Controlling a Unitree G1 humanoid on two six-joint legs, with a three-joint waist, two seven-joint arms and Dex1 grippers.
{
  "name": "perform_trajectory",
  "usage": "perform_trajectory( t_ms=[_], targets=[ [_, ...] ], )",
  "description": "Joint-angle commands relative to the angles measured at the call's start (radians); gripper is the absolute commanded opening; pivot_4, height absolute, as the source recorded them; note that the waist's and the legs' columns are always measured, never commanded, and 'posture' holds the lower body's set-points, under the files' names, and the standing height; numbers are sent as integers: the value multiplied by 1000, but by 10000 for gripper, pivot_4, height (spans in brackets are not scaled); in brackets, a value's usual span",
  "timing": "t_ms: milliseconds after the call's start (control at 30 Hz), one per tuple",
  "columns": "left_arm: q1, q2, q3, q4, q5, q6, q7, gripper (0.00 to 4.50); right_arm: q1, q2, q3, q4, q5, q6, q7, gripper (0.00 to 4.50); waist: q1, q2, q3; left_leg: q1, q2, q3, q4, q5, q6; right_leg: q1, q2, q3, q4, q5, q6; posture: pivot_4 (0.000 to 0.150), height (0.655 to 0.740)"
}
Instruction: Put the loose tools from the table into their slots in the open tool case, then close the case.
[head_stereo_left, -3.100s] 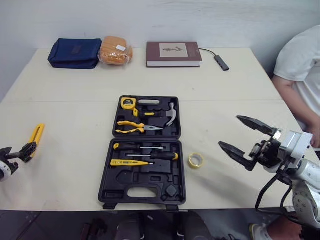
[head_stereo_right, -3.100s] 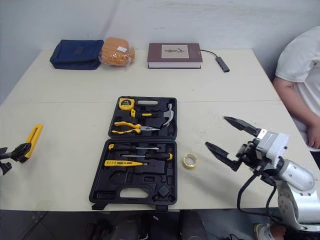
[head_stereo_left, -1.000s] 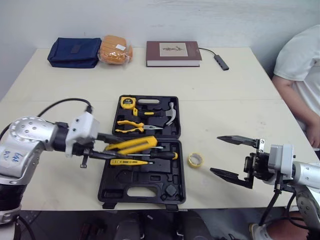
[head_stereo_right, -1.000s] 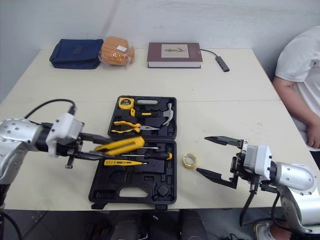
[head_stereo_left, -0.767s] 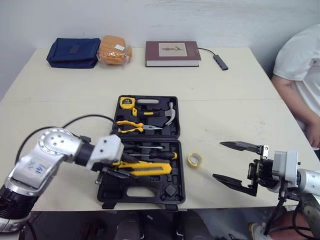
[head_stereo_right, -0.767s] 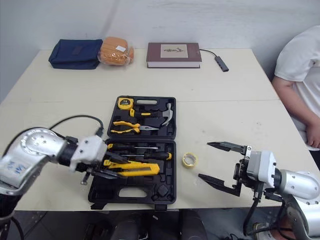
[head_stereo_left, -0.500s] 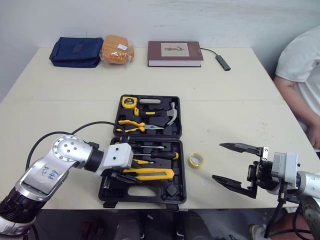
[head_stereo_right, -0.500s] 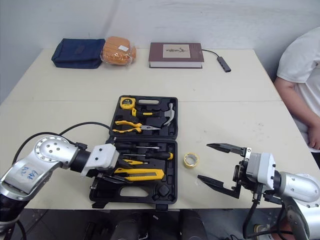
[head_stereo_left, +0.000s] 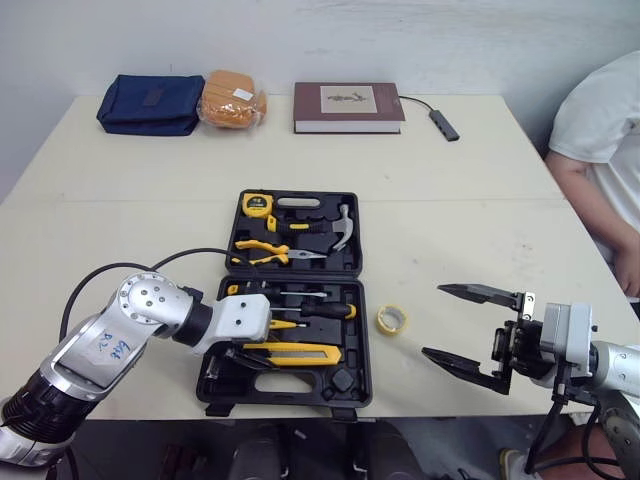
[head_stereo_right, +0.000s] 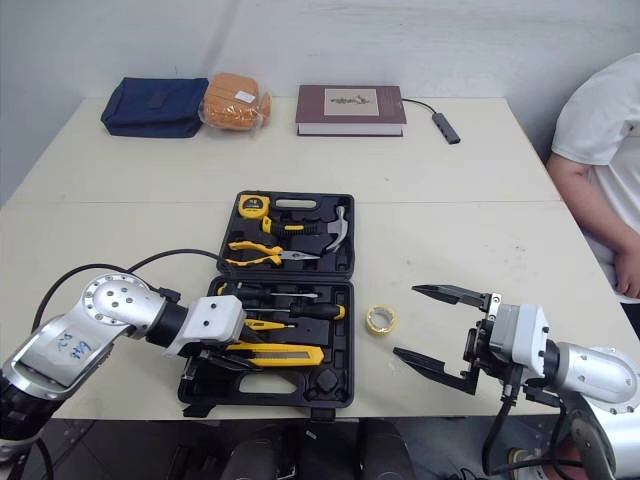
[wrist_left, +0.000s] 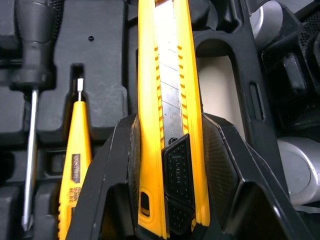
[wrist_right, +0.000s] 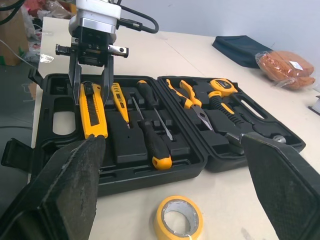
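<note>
While left hand (wrist_left: 170, 120) clamps utility knife (wrist_left: 169, 60), tester (wrist_left: 76, 145) label unreadable.

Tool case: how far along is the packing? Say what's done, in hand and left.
Done: hammer, pliers, tape measure and screwdrivers sit in the tool case. In hand: left gripper holds the utility knife over its lower half. Left: yellow tape roll loose on table; case open.

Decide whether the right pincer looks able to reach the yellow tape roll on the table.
Probably yes. The right pincer is open and faces the tape roll, which lies on bare table beside the tool case, nothing between. The left pincer, gripping the utility knife, is over the case.
</note>
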Motion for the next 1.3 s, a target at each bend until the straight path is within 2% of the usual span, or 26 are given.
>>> perform_trajectory(
  t_ms=[33,200,300,500,567,733,767,900,1067,1167,1300],
  targets=[
    [-15,-8,-17,-5,29,5,17,11058,4,8,-5,-40,0,-9,-12,45000,1,0,0,0,0,0,0,0,0,0,0,0,0,0,0,1500,7400],
    [-14,-4,-36,-3,62,6,25,11058,10,15,0,-45,-6,-12,-19,45000,0,0,0,0,0,0,0,0,0,0,0,0,0,0,0,1500,7400],
    [-15,17,-38,-11,37,42,-13,11058,11,16,-1,-46,-7,-12,-21,45000,0,0,0,0,0,0,0,0,0,0,0,0,0,0,0,1500,7400],
    [-21,-9,-24,-6,14,52,-8,11058,7,19,3,-40,-13,-17,-20,45000,-1,0,0,0,0,0,1,0,0,0,0,0,0,0,0,1500,7400],
    [-20,-11,-18,-3,11,43,-9,21624,2,21,5,-35,-16,-19,-20,45000,-1,0,0,0,0,0,1,0,0,0,0,0,0,0,0,1500,7400],
    [-36,-31,25,21,-35,-47,-59,42850,-1,26,7,-27,-23,-25,-16,45000,-1,0,0,0,0,0,2,0,0,0,0,0,0,0,0,1500,7400],
    [-42,-30,50,29,-70,-50,-84,44681,-4,28,9,-24,-25,-26,-17,45000,-1,0,0,-1,1,0,3,0,0,0,1,0,1,0,0,1500,7400],
    [-47,-36,114,63,-161,-80,-156,44681,-10,32,11,-16,-32,-31,-15,45000,-1,0,0,-1,1,0,6,-1,0,0,1,0,2,0,0,1500,7400],
    [-31,-97,160,136,-177,-219,-166,44681,-7,37,10,-11,-37,-36,-15,45000,0,0,0,-1,1,-1,7,-1,1,1,1,0,2,0,0,1500,7400],
    [-1,-166,188,165,-194,-307,-154,36267,-4,42,11,-9,-42,-39,-15,45000,0,0,0,-1,1,-1,8,-2,1,1,0,-1,3,0,0,1500,7400],
    [53,-210,188,174,-195,-352,-146,17911,-3,48,10,-12,-35,-43,-19,45000,-2,0,0,-1,1,-1,9,-2,1,2,0,0,3,0,0,1500,7400]
  ],
)
